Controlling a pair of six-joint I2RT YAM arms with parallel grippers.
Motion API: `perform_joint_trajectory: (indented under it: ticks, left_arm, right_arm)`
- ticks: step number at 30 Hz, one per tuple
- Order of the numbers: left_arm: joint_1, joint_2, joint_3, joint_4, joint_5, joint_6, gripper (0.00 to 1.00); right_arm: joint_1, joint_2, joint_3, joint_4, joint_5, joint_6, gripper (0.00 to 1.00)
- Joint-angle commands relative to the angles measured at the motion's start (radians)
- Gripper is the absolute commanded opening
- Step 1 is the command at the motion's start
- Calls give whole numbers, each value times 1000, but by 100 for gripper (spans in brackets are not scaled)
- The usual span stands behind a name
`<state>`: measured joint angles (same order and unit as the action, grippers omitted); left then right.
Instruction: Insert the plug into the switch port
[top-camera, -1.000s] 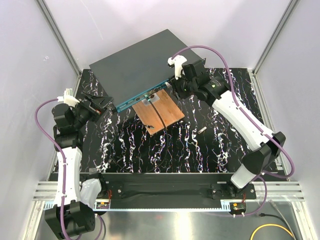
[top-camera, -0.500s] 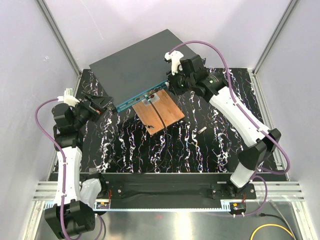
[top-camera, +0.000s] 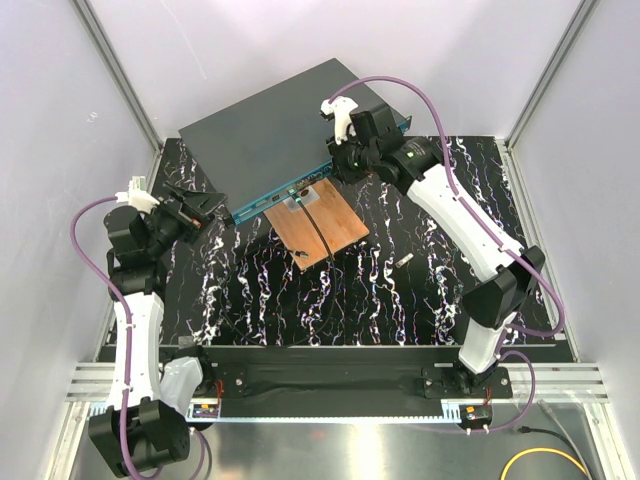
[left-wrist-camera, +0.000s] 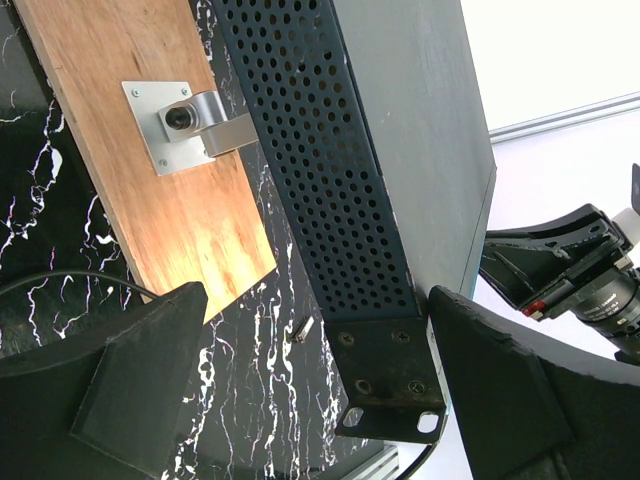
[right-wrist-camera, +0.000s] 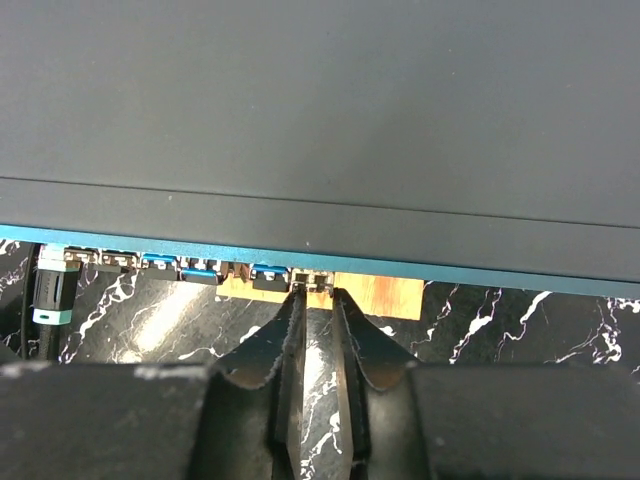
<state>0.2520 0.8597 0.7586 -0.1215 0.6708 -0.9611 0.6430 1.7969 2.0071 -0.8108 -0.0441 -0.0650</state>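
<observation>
At the right gripper (right-wrist-camera: 315, 292) tips: fingers a slit apart, straddling a small grey plug (right-wrist-camera: 310, 275) on the switch (right-wrist-camera: 320, 120) front edge (actual pinch: cannot tell). Blue-tabbed connectors (right-wrist-camera: 205, 270) crowd the left, wooden board (right-wrist-camera: 380, 296) sits just beyond, and marble table (right-wrist-camera: 500, 320) is open to the right. Left gripper (top-camera: 203, 210) is spread wide, just off the switch's left corner.
</observation>
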Motion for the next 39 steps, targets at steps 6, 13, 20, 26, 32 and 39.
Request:
perform_joint_trajectory:
  ticks: [6,13,20,26,32,39]
  left_arm:
    - [-16,16,27,16,13,24,99]
    - [-20,29,30,16,10,32,99]
    - [-25,35,24,23,6,33,99]
    - [-30,38,22,25,3,32,99]
    - [-31,45,30,23,3,39,99]
    - [-33,48,39,13,0,48,99]
  right_arm:
    - [0,38,105,85,24,24,10]
    - [-2,87,163,94,27,31,0]
    - [-2,105,203,107,33,106,0]
    - [-2,117,232,131,64,177,0]
    - [-2,154,262,162,85,209,0]
    - [0,182,318,144,78,197,0]
